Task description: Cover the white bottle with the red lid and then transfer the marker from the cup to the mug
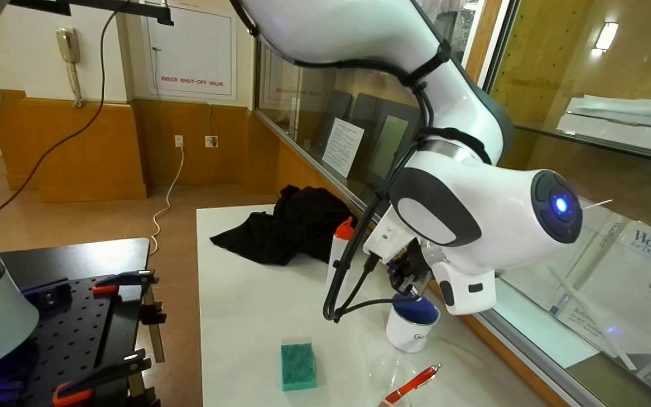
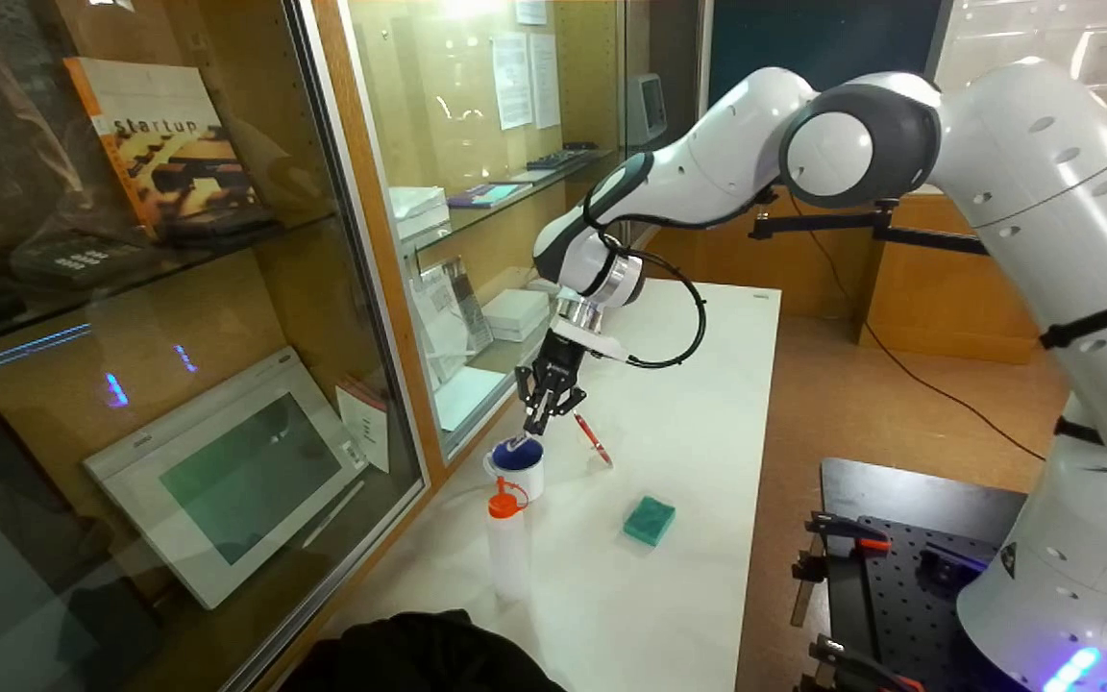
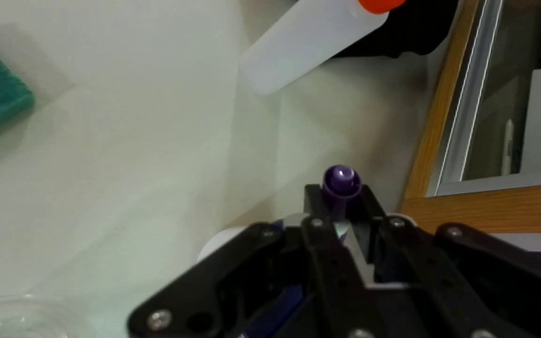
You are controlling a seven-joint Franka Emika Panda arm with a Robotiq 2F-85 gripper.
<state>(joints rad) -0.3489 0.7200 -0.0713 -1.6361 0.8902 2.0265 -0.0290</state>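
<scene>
The first half looks done: the red lid (image 2: 503, 487) appears to top the bottle (image 2: 507, 557), which stands upright near the mug (image 2: 523, 483), though whether it is pressed home is too small to tell. The second half is close to finished. The tool (image 2: 536, 428), its fingers nearly together, grips the marker (image 3: 341, 181), which is clear of the cup (image 3: 21, 300) and held over the mug; its lower end seems to reach into the mouth. All that remains, I judge, is to let go and let it drop in.
</scene>
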